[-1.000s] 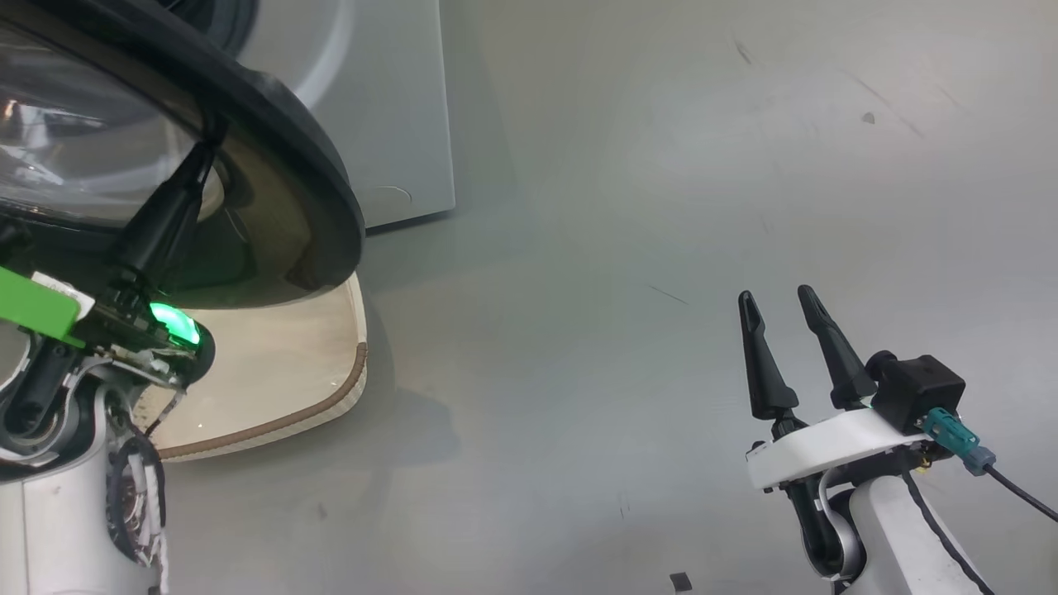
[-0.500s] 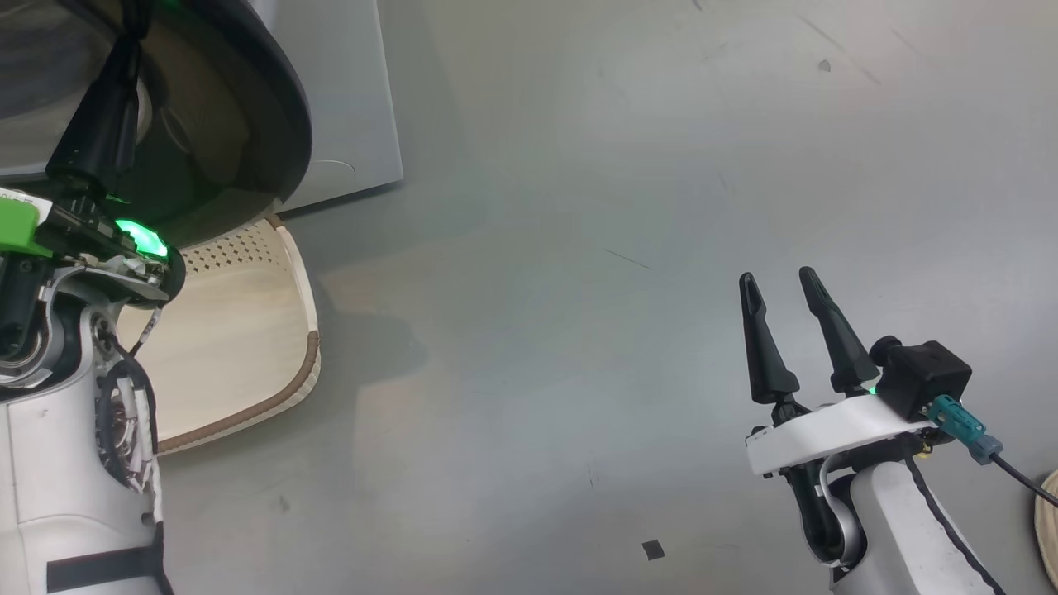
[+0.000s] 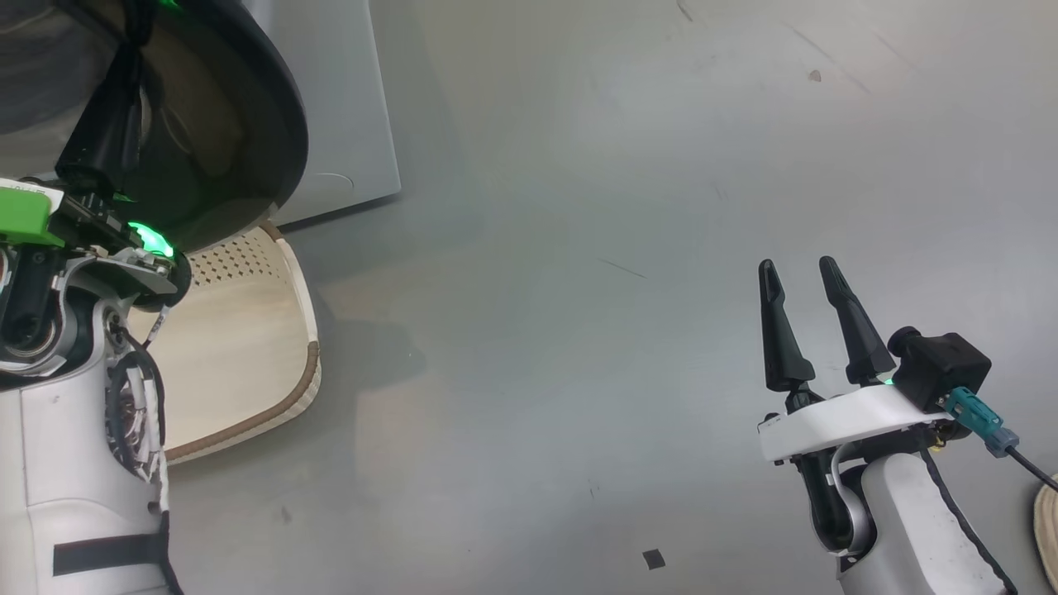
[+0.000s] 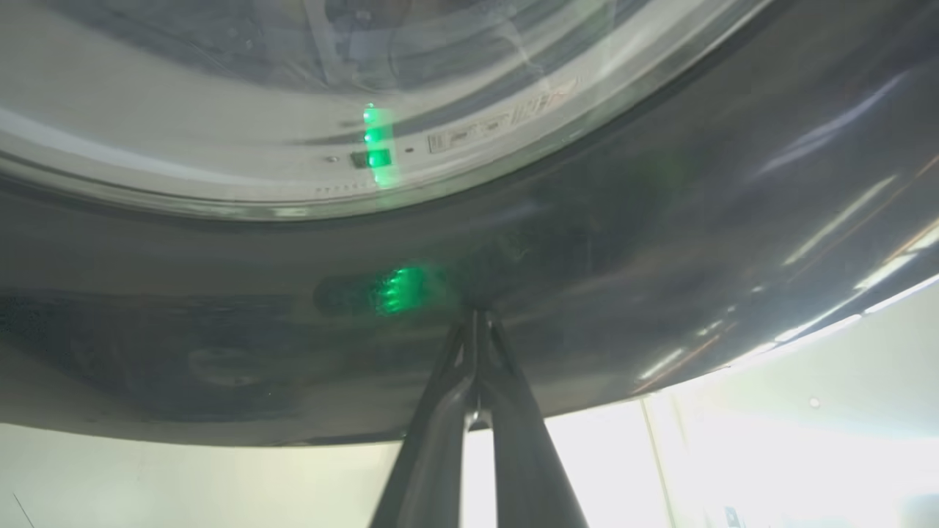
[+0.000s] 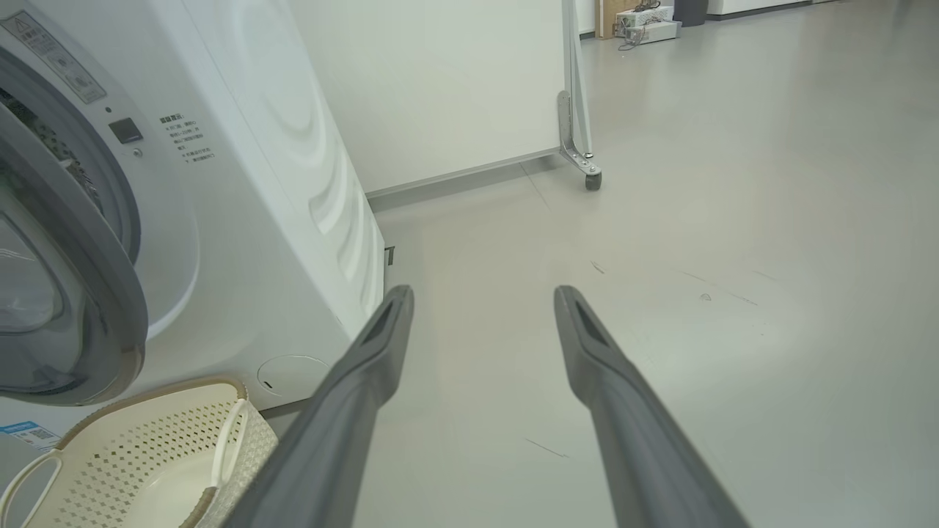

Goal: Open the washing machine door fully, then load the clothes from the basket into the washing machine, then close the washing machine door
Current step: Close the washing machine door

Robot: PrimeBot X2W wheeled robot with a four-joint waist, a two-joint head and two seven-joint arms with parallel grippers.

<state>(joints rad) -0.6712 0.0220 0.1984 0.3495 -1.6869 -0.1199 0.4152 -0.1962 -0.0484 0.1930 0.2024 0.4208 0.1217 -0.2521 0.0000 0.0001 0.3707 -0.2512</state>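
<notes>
Jaws together, the left gripper (image 4: 475, 317) presses the black rim of the washing machine door (image 4: 660, 220), which has swung closer to the washing machine (image 5: 279, 183), uncovering more of the basket (image 3: 310, 372) below. Closing looks underway; the right gripper (image 3: 797, 263) idles, jaws apart.

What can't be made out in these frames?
Washing machine drum: right wrist view, the door covers it.
Basket floor: head view, left arm and door cover much of it; right wrist view, bottom edge cuts it.
Left gripper contact with door rim: left wrist view, dark reflections blur the tips.
</notes>
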